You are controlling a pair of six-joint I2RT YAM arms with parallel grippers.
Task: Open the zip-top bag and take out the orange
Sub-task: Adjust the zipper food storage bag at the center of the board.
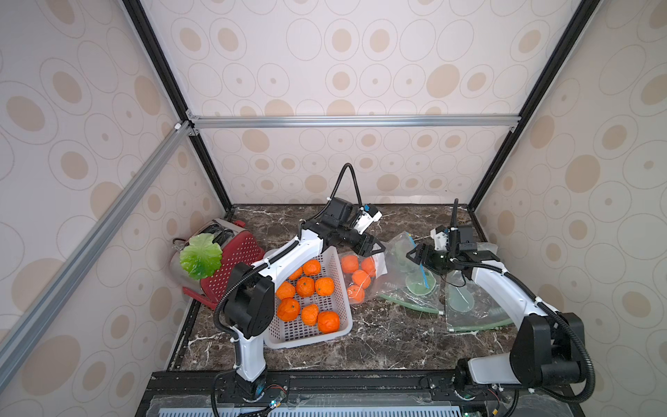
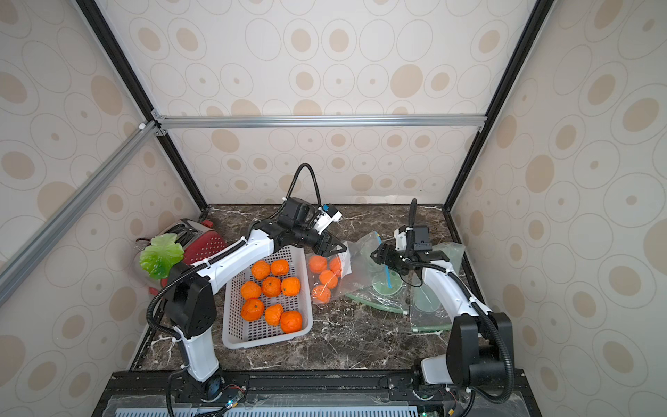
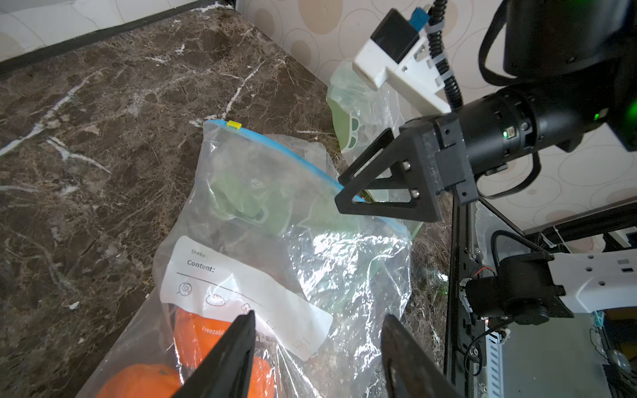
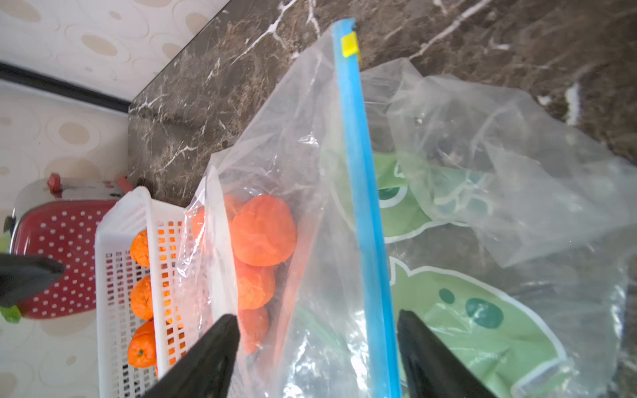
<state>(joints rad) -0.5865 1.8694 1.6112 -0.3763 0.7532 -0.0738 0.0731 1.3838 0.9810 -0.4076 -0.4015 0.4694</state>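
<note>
The clear zip-top bag [image 1: 375,274] [image 3: 275,193] lies on the marble just right of the white basket, with several oranges [image 1: 355,272] [image 2: 326,278] [image 4: 263,229] inside. Its blue zip strip [image 4: 358,172] [image 3: 286,151] carries a yellow slider [image 4: 349,44] [image 3: 233,124] at the far end. My left gripper [image 1: 379,249] [image 3: 319,315] hangs open over the bag's labelled side, above the oranges, holding nothing. My right gripper [image 1: 411,254] [image 4: 315,314] is open, its fingers straddling the blue strip at the end away from the slider.
A white basket [image 1: 343,321] [image 4: 117,241] holding several loose oranges sits left of the bag. A red toaster [image 1: 234,260] with a green leaf [image 1: 200,256] stands at the back left. More clear bags with green prints [image 1: 465,303] [image 4: 482,310] lie under and beside my right arm.
</note>
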